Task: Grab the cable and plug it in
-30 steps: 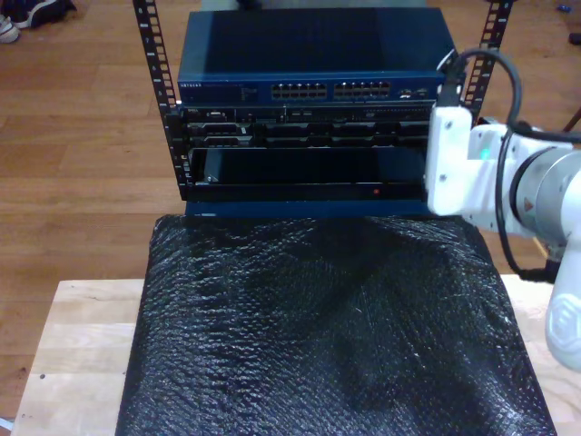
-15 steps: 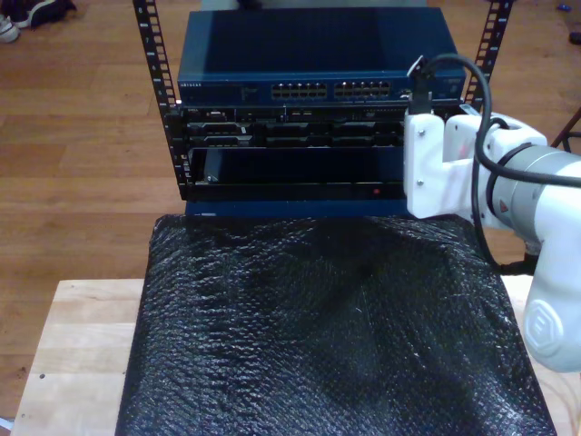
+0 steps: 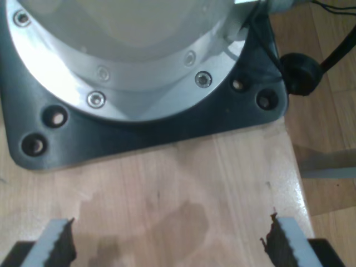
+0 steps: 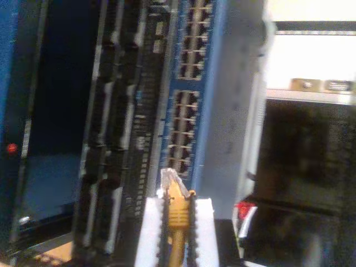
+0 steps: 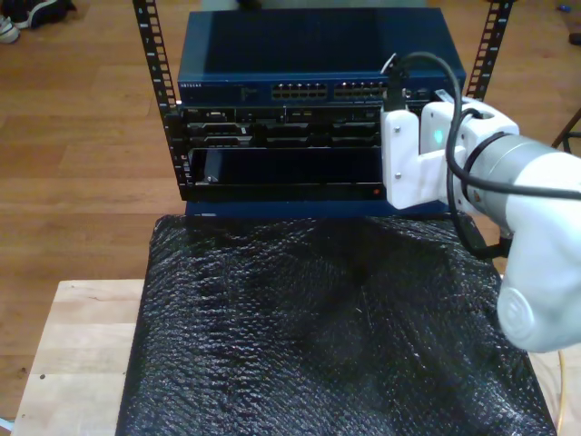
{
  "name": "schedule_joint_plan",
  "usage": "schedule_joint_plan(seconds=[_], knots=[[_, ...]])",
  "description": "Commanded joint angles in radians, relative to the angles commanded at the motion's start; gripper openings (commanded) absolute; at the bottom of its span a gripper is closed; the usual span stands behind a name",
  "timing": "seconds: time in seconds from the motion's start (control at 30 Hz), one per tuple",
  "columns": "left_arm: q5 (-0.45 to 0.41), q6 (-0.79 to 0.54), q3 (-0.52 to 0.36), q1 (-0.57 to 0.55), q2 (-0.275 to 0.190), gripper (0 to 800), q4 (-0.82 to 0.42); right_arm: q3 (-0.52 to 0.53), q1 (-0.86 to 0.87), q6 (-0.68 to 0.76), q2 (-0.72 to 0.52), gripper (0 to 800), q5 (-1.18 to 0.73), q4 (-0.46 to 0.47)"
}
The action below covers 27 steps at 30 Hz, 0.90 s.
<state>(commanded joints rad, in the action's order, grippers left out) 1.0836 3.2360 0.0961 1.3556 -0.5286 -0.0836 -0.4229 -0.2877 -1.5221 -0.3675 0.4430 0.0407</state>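
Note:
The yellow-orange cable [image 4: 177, 222] is clamped between the white fingers [image 4: 149, 228] of my second gripper [image 4: 177, 214], which is shut on it. Its clear plug [image 4: 169, 179] sticks out past the fingertips, just short of the rows of ports [image 4: 186, 125] on the blue network switch [image 4: 222, 111]. In the exterior view my second arm [image 5: 472, 159] reaches in from that view's right, and its white wrist housing [image 5: 410, 163] covers the right part of the rack front below the switch [image 5: 318, 54]. My first gripper [image 3: 169, 245] hangs open over a wooden table [image 3: 178, 189], with nothing between its fingers [image 3: 55, 245].
Black server units [image 5: 272, 136] fill the rack under the switch, between perforated rails [image 5: 154, 64]. A black bubble-wrap sheet [image 5: 318, 336] covers the wooden table [image 5: 73, 345] in front of it. A round silver arm base on a black plate [image 3: 139, 128] stands just ahead of my first gripper.
My second arm has swung toward the exterior view's left, across the rack front, and its wrist housing now sits closer to the switch's ports.

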Motion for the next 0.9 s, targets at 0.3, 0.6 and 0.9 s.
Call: schedule_joint_plan(seconds=[0.3, 0.6, 0.9], knots=[[-0.002, 0.0, 0.0, 0.0, 0.0, 800, 0.0, 0.069, 0.002, 0.034, 0.084, 0, 0.284, -0.011], [0.0, 0.0, 0.0, 0.0, 0.0, 800, 0.0, 0.038, -0.002, 0.038, 0.114, 0, 0.318, -0.057], [-0.002, 0.0, 0.0, 0.0, 0.0, 800, 0.0, 0.017, -0.003, 0.034, 0.242, 0, 0.542, -0.055]])
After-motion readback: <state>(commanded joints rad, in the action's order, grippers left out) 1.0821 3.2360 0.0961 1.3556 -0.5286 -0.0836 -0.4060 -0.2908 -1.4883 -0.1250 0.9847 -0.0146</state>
